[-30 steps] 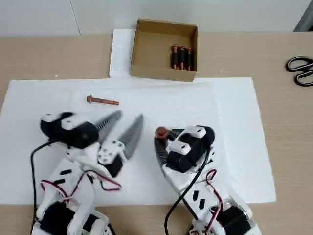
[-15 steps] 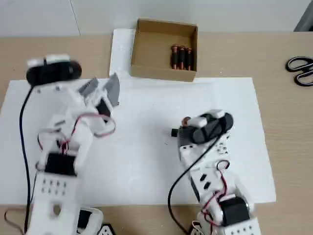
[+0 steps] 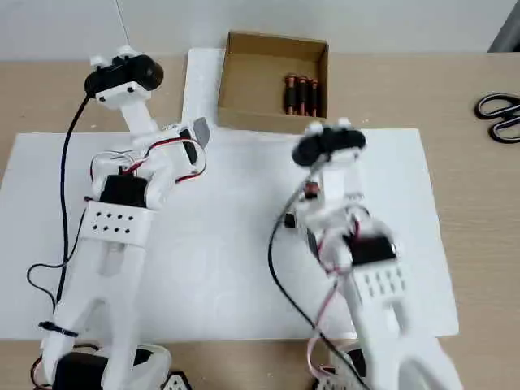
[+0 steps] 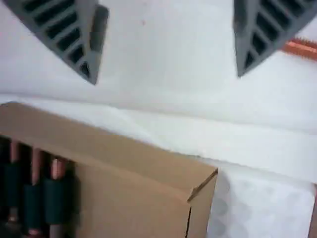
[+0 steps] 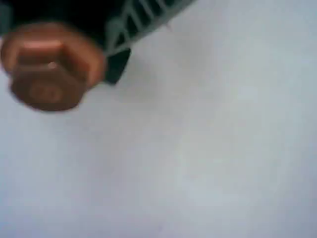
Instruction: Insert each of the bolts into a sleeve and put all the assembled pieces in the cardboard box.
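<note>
Left end effector [image 4: 166,74]: hanging released over the white sheet [image 4: 163,114] beside the cardboard box [image 4: 124,163], likely lining up on the loose bolt [image 4: 299,47].
Right end effector [image 5: 94,34]: clenching the held bolt [image 5: 49,64], probably carrying it boxward.
Lying boxed: three assembled pieces [image 3: 301,96].

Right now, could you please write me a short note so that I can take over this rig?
Left hand: open and empty, above the white sheet beside the box, with a loose bolt lying close to one finger.
Right hand: shut on a bolt; I cannot tell whether it has a sleeve on it.
Done: three assembled pieces lie side by side in the box.
To do: probably fit the loose bolt into a sleeve, then put it and the held one in the box.
</note>
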Robot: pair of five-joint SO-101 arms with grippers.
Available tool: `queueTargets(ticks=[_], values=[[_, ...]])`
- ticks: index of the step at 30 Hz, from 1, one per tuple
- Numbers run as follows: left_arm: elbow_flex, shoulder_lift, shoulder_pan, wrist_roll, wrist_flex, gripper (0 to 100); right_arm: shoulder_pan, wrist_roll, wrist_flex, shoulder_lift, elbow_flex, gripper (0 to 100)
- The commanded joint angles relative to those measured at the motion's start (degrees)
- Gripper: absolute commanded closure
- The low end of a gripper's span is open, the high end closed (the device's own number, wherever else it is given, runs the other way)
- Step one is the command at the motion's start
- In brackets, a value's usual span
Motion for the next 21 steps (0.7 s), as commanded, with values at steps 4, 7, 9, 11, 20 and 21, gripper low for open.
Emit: queueTargets(ticks=[4, 7, 9, 11, 20, 21], values=[[-2.7, 0.4, -0.2, 0.6, 0.2, 83, 1.8, -0.4, -2.0, 25.1, -29.2, 99.1], [-2.6, 0.4, -0.4, 0.6, 0.4, 83, 2.7, -0.4, -2.0, 34.9, -40.6, 99.1], [-2.6, 0.3, -0.4, 0.6, 0.4, 83, 2.8, -0.4, -1.9, 41.0, -47.9, 99.1], [-2.6, 0.1, -0.2, 0.6, 0.4, 83, 2.8, -0.4, -1.9, 46.4, -54.4, 99.1], [-2.5, 0.1, 0.1, 0.6, 0.5, 83, 1.8, 0.6, -3.6, 66.7, -79.8, 99.1], [-2.5, 0.1, 0.1, 0.6, 0.5, 83, 1.8, 1.6, -4.8, 68.6, -81.6, 99.1]])
